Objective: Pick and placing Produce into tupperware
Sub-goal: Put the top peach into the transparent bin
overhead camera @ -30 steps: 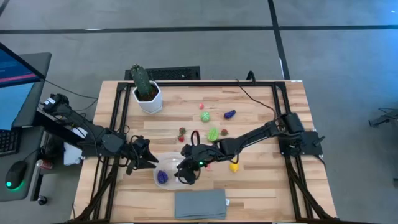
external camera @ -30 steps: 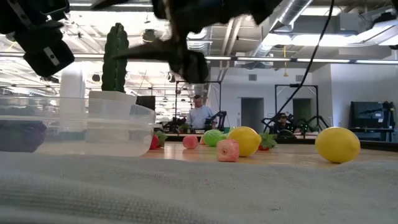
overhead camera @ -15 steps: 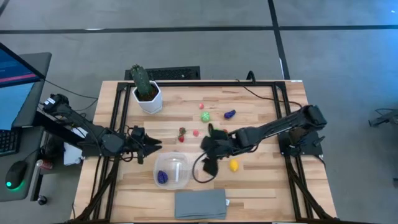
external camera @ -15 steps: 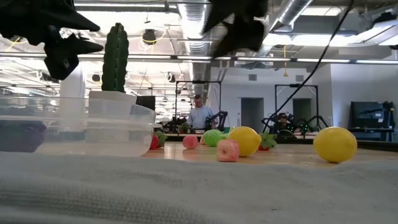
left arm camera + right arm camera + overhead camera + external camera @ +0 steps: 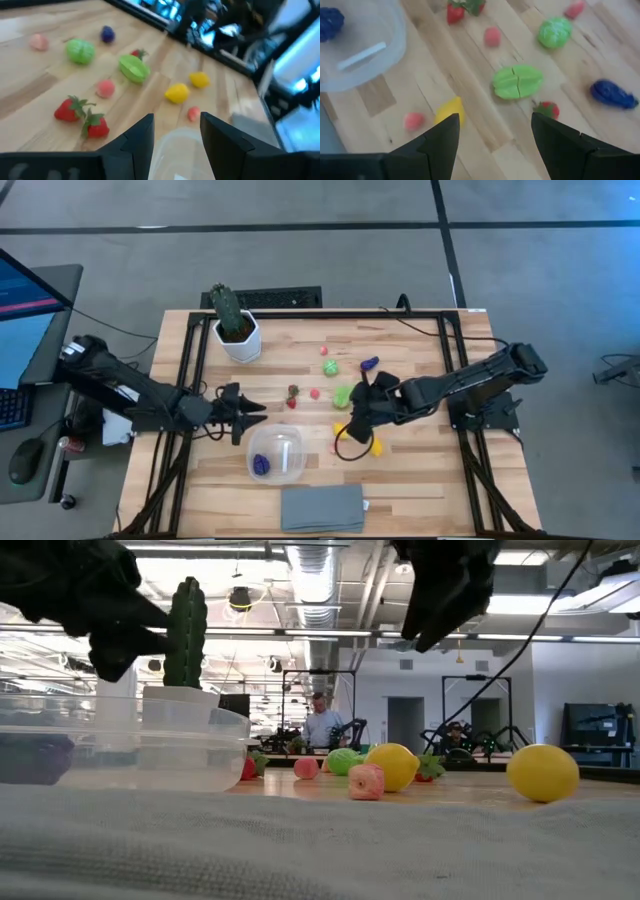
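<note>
The tupperware (image 5: pixel 277 455) sits upright, long axis unclear, holding one purple produce (image 5: pixel 261 465).

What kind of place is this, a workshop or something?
Probably a robotics lab: a framed wooden table with toy produce, more robot arms on benches behind, and bare ceiling ducts.

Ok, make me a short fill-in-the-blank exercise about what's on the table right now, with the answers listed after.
1. The tupperware holds one piece of produce, coloured ____.
2. The green cactus stands in a ____ pot.
3. The grey cloth lies on the table next to the ____.
4. The right tool hovers with its jaws ____, holding nothing.

Missing words: purple; white; tupperware; open
</note>
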{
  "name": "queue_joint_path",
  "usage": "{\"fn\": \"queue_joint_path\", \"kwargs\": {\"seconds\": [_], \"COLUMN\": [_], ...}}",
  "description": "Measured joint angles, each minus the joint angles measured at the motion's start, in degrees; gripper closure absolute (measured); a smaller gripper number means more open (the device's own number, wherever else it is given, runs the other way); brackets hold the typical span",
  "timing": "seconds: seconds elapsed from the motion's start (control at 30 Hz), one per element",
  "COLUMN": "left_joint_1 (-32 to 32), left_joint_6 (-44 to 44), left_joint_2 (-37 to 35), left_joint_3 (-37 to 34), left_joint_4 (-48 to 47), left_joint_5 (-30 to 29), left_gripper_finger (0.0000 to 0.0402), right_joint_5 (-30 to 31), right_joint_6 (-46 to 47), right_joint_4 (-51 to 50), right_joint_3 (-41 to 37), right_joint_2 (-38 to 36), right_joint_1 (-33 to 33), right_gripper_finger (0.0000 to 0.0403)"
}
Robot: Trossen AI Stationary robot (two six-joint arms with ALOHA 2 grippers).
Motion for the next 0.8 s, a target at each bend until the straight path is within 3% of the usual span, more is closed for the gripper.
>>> {"fn": "queue_joint_path", "kwargs": {"seconds": [0.13,0.23,0.37,0.5,0.63,0.8], "left_joint_1": [2.72,4.29,6.99,10.41,13.77,17.17], "left_joint_6": [11.85,21.2,26.22,27.13,31.52,36.56], "left_joint_2": [2.0,2.24,1.58,1.94,4.33,9.13], "left_joint_3": [1.65,2.47,4.13,9.09,15.42,21.51], "left_joint_4": [0.55,0.48,-1.1,-12.05,-24.37,-31.23], "left_joint_5": [4.7,4.1,1.79,2.35,8.24,10.34], "left_gripper_finger": [0.0253,0.0253,0.0253,0.0253,0.0253,0.0253], "right_joint_5": [0.9,2.76,4.25,6.44,10.07,15.03], "right_joint_6": [4.91,9.13,16.01,23.24,28.36,33.62], "right_joint_4": [-0.01,0.03,0.07,0.02,-0.37,-0.58], "right_joint_3": [-2.38,-3.86,-5.88,-7.32,-7.46,-7.46], "right_joint_2": [-2.2,-3.65,-5.5,-6.63,-6.63,-6.6], "right_joint_1": [0.55,1.5,3.75,7.39,11.55,15.43], "right_gripper_finger": [0.0132,0.0132,0.0132,0.0132,0.0132,0.0132]}}
